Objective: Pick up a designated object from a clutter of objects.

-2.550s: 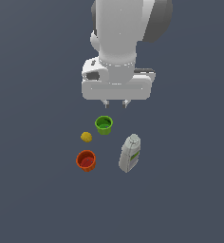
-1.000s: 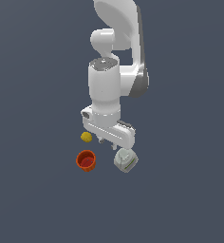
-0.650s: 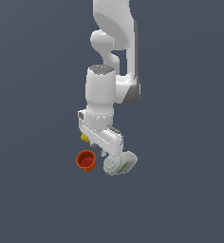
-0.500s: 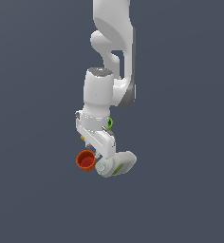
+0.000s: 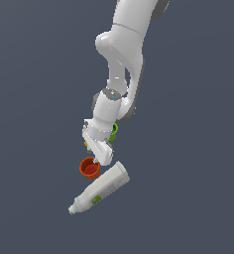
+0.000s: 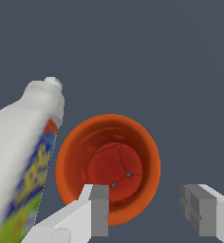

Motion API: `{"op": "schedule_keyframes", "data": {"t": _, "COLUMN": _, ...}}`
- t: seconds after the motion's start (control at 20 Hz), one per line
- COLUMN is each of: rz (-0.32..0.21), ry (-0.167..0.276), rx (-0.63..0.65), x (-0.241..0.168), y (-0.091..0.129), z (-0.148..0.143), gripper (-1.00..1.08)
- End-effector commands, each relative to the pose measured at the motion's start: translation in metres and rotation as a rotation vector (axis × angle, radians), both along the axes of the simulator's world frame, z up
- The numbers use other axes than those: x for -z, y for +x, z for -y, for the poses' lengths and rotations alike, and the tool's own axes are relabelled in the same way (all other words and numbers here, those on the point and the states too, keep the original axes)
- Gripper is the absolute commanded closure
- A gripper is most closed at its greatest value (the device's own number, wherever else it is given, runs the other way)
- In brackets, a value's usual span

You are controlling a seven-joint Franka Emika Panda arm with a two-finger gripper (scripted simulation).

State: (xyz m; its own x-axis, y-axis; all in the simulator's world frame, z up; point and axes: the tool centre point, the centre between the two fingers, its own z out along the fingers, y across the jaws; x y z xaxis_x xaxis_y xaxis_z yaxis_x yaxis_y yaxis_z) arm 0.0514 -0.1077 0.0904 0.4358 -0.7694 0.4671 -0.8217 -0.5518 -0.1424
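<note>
One white robot arm reached down from above in the exterior view, and its gripper (image 5: 97, 161) sat low, right at the rim of the orange-red cup (image 5: 89, 168). The cup stood upright with its open mouth up, and its red inside showed. A white bottle (image 5: 100, 188) lay on its side just beside the cup, toward the exterior view's bottom, with its small cap end pointing to the exterior view's left. A bit of the green cup (image 5: 113, 132) peeked out from behind the arm, and a tiny spot of the yellow ball (image 5: 86, 144) showed at the arm's other edge. In the wrist view, the orange-red cup (image 6: 108, 167) filled the middle, seen from above. The two gray fingertips (image 6: 99, 210) were spread wide apart and held nothing. One fingertip covered part of the cup's rim, and the other was off to the side, clear of the cup. The white bottle (image 6: 20, 156) with its bright label lay close beside the cup.
</note>
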Motion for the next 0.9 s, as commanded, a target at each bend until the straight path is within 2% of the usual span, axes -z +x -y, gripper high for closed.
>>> {"op": "schedule_keyframes", "data": {"t": 0.0, "rz": 0.016, "ry": -0.027, "rx": 0.023, "x": 0.003, "y": -0.004, "z": 0.007, "gripper": -0.20}}
{"op": "schedule_keyframes", "data": {"t": 0.3, "rz": 0.049, "ry": -0.058, "rx": 0.051, "x": 0.000, "y": -0.005, "z": 0.016, "gripper": -0.20}}
{"op": "schedule_keyframes", "data": {"t": 0.85, "rz": 0.049, "ry": -0.056, "rx": 0.051, "x": 0.011, "y": 0.000, "z": 0.020, "gripper": -0.20}}
